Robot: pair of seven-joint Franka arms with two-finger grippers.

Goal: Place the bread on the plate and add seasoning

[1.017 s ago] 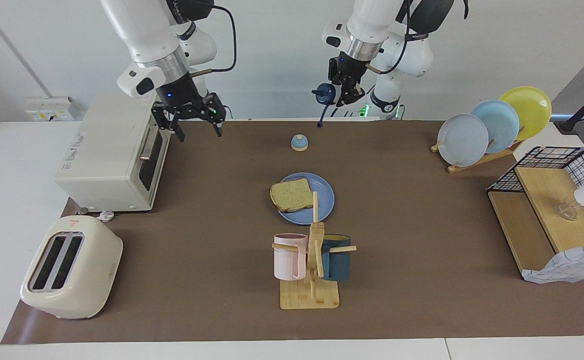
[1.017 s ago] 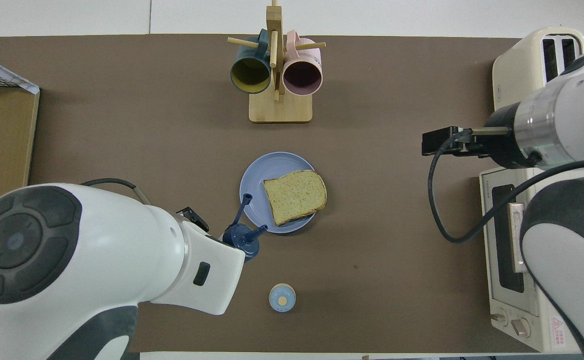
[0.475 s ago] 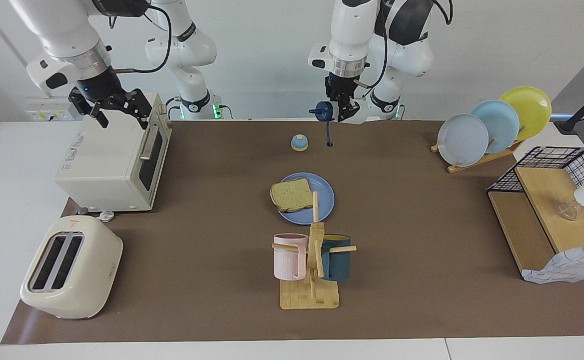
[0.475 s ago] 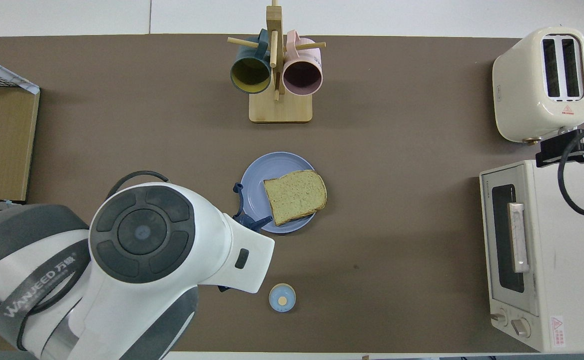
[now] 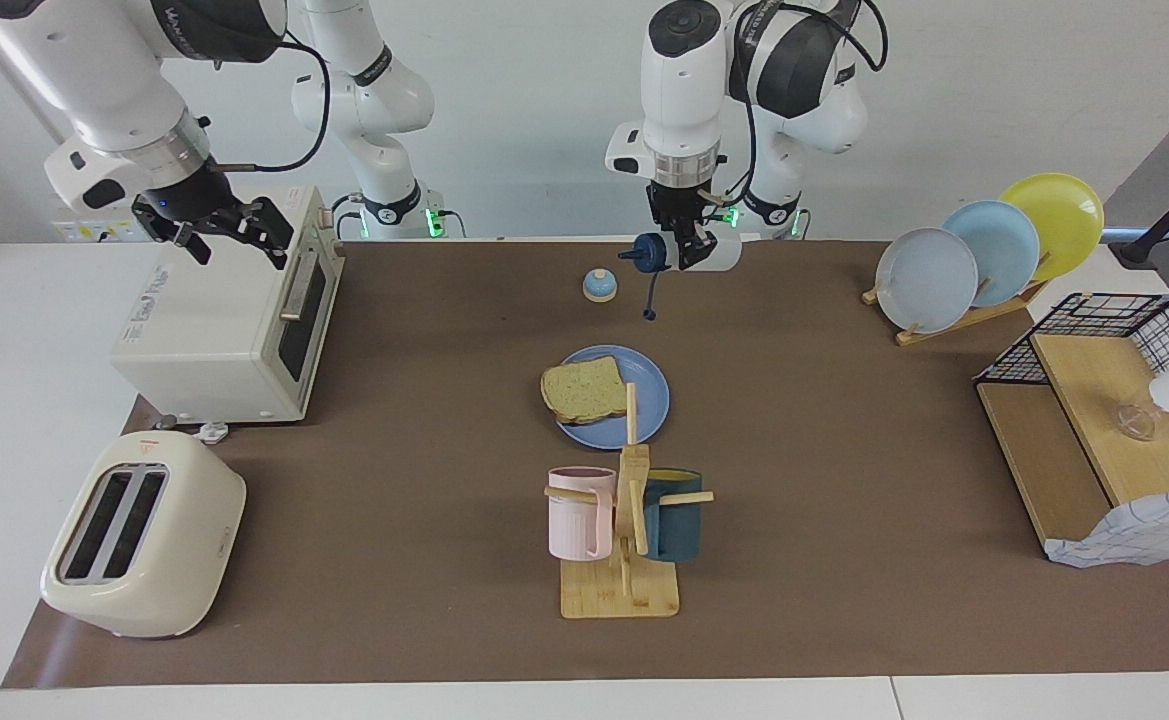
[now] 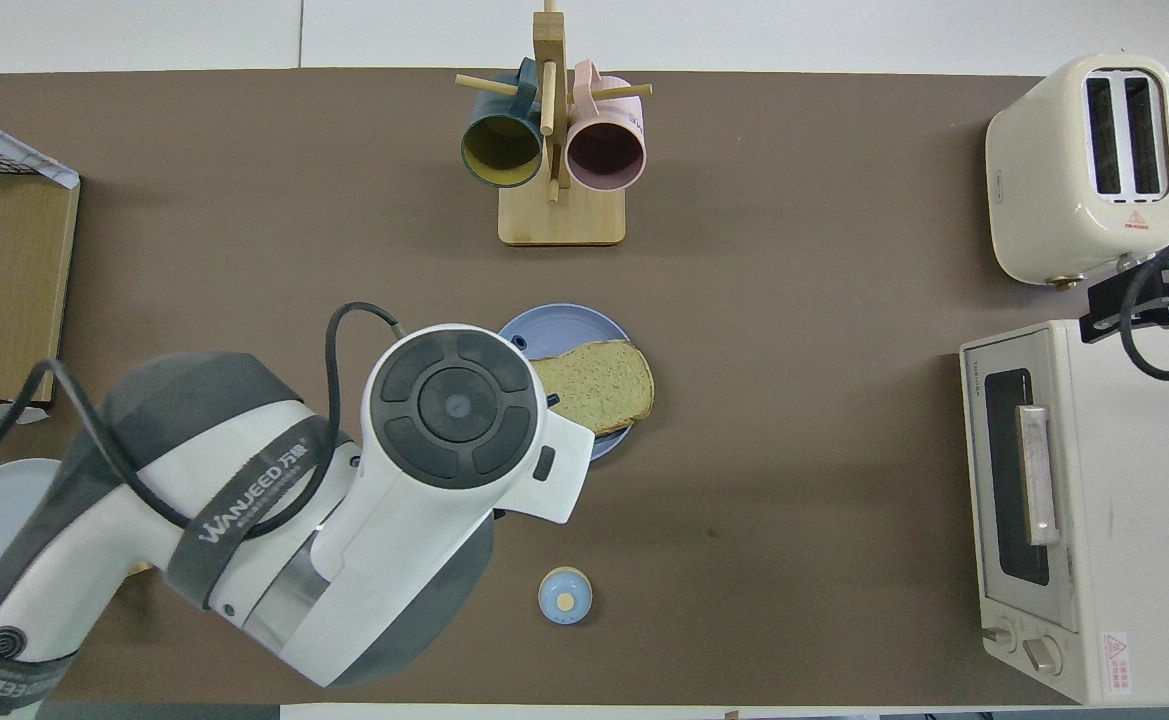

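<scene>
The left tool (image 5: pixel 682 243) pinches the seasoning bottle (image 5: pixel 699 251), held on its side in the air over the desk (image 5: pixel 844 420) beside the small domed bell (image 5: pixel 599 285). The bread (image 5: pixel 582 388) lies on the blue plate (image 5: pixel 644 400), overhanging its rim toward the right arm's end. The right tool (image 5: pixel 227 230), fingers spread, waits over the toaster oven (image 5: pixel 214 320)

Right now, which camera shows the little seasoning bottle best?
The facing view: the seasoning bottle hangs sideways in the left claw, its dark cap clear. In the overhead view the left arm covers it almost entirely.
</scene>
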